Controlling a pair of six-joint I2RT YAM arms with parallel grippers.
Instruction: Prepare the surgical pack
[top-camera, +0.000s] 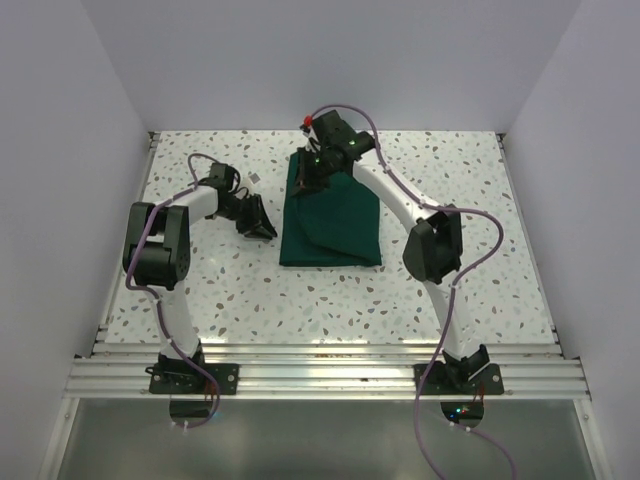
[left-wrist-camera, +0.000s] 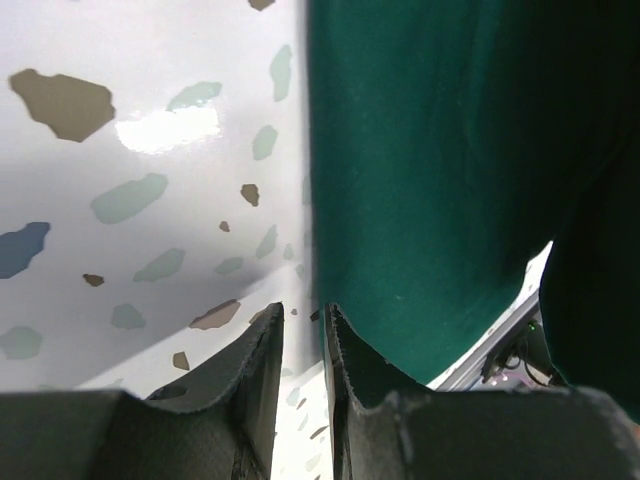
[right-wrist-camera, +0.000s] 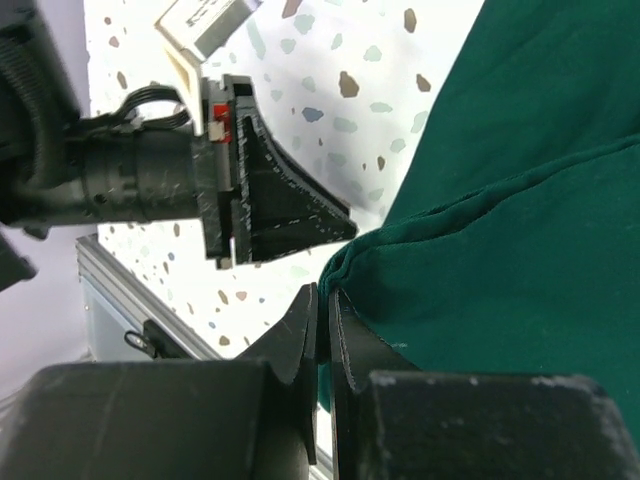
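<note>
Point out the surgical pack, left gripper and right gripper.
surgical pack (top-camera: 335, 225): top view, middle of the folded green cloth.
left gripper (left-wrist-camera: 303, 315): left wrist view, midway between its fingertips.
right gripper (right-wrist-camera: 322, 298): right wrist view, midway between its closed fingertips.

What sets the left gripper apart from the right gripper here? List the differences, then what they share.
Jaws: the left gripper shows a narrow gap with bare table behind it; the right gripper is shut.
Place: the left gripper sits beside the surgical pack's left edge, over the table; the right gripper is at the pack's far end, over the cloth.
Shared: both have fingertips by an edge of the green cloth, neither plainly gripping it.
</note>
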